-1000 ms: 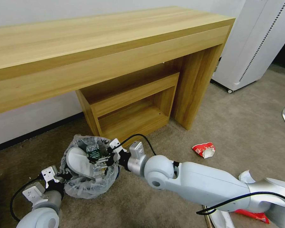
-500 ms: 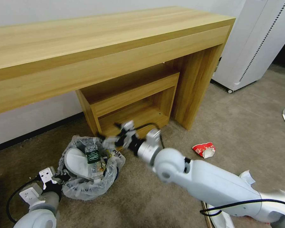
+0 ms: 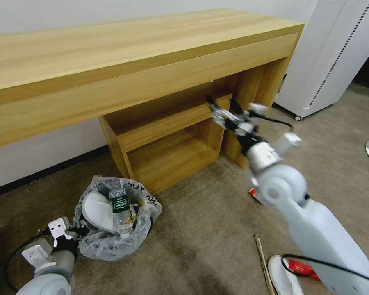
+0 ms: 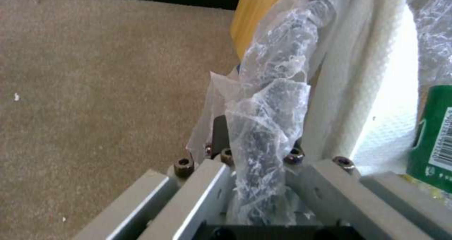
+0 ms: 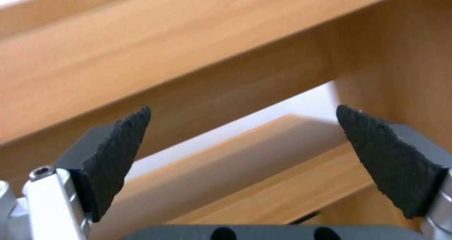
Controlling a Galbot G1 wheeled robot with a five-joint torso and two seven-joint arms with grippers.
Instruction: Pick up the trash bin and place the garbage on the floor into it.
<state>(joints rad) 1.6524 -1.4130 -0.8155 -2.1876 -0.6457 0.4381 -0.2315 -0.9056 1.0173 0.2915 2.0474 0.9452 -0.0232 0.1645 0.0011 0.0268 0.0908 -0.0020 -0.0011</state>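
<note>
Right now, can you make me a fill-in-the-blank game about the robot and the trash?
1. The left gripper is shut on the rim of the ____.
2. A clear bottle with a ____ label stands inside it.
3. The right gripper is open and holds ____.
4. The wooden stick lies on the ____.

Missing words: trash bin; green; nothing; floor

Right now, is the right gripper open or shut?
Open: the right gripper holds nothing, its black pads set wide apart before the wooden desk.
</note>
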